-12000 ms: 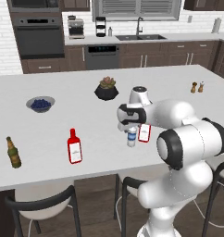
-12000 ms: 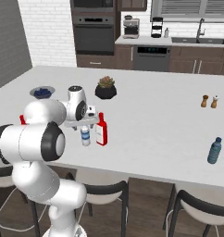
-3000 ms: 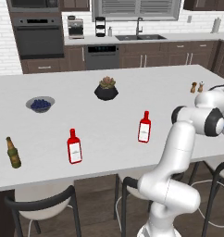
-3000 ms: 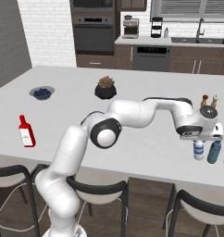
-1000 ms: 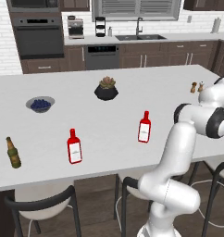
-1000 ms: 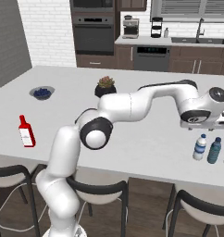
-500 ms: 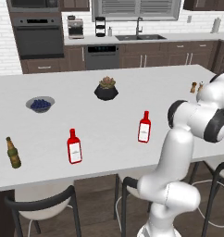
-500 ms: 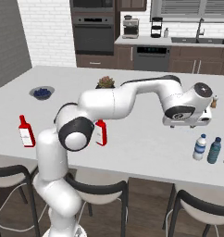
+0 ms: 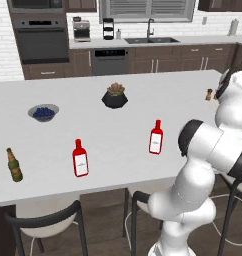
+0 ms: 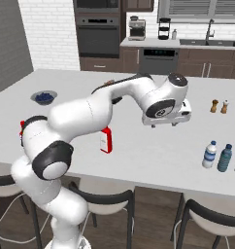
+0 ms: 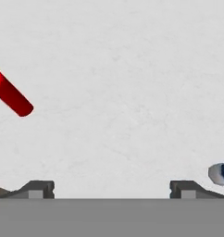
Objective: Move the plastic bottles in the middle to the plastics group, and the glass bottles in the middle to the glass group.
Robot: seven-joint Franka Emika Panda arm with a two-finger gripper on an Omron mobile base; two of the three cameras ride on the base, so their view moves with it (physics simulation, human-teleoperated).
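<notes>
Arm stretched forward and to the right over the counter, elbow high, wrist bent down. Gripper (image 11: 112,189) points straight down, jaws spread wide, nothing between the fingertips (image 11: 39,187).

The island counter (image 9: 118,135) is seen from behind the arm in both base views, looking forward and down. In the left base view the arm rises at lower right; in the right base view, at lower left. The counter, the back cabinets and the red bottle (image 9: 156,137) mid-frame are shared by both. The hand view is set close above the white counter top, looking straight down, with a red bottle neck (image 11: 11,96) at left.
</notes>
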